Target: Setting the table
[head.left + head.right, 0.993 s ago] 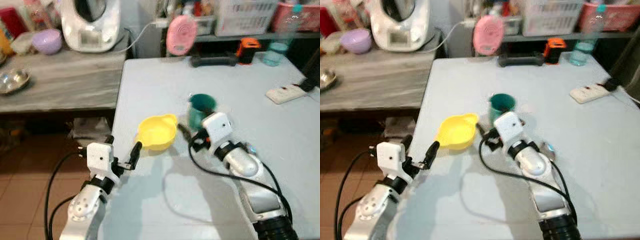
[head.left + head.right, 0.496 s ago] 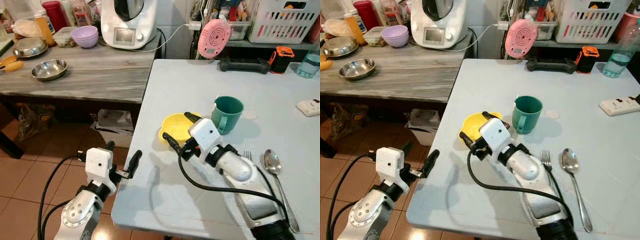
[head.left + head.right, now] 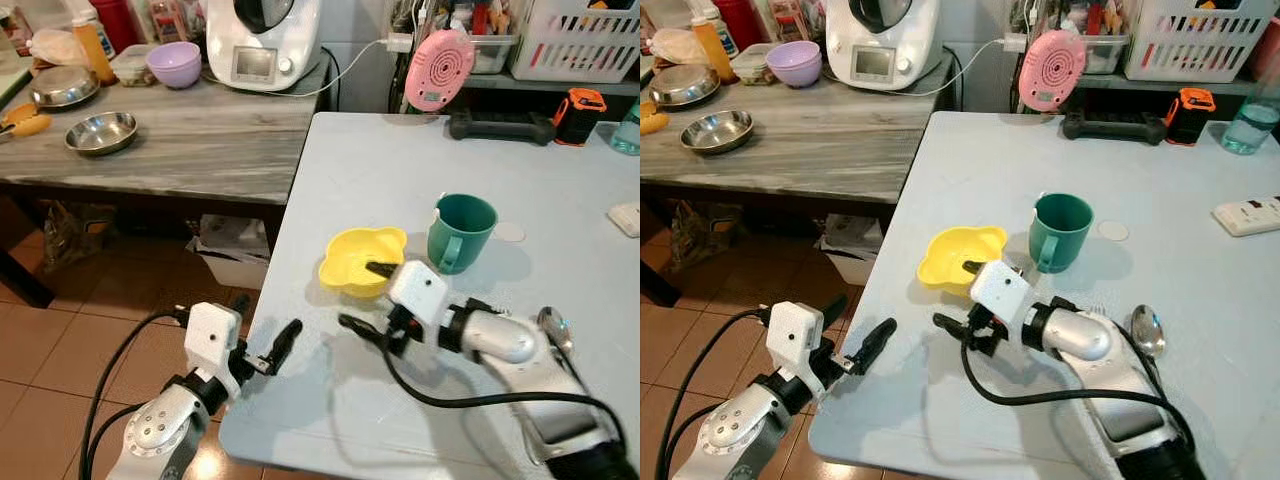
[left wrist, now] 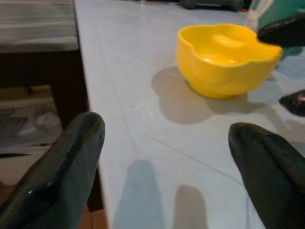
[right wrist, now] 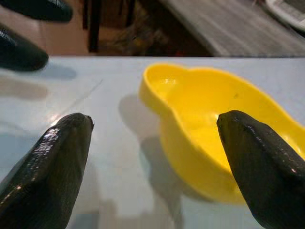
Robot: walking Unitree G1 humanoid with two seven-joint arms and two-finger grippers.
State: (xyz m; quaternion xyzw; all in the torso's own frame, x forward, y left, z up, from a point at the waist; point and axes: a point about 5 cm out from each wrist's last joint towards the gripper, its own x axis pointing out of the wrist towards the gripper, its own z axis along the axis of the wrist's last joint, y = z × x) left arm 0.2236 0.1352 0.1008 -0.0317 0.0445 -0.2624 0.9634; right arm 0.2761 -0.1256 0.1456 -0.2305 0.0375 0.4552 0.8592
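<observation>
1. Lettering is not being made out on any object; the display on the white kitchen machine (image 3: 262,40) on the wooden counter (image 3: 170,140) is too small to be read.
2. Yellow bowl (image 3: 361,262), empty and upright, is being seen on the pale table (image 3: 370,160) near its left edge, with the green mug (image 3: 459,232) standing just beside it on its right.
3. Right gripper (image 3: 366,296) is being held spread wide at the near side of the bowl, one finger lying over the bowl's rim and the other low over the table; nothing is being gripped.
4. Left gripper (image 3: 268,343) is being held at the table's left edge, its fingers parted and empty, pointing toward the bowl.
5. Spoon (image 3: 1147,332) is lying on the table behind the right arm, partly hidden by it.
6. Pink round device (image 3: 438,69), a black handle (image 3: 500,126), an orange-and-black item (image 3: 578,114) and a white power strip (image 3: 1246,216) are being seen along the far and right sides of the table.
7. Steel bowl (image 3: 100,132) and a purple bowl (image 3: 173,64) are resting on the counter.
</observation>
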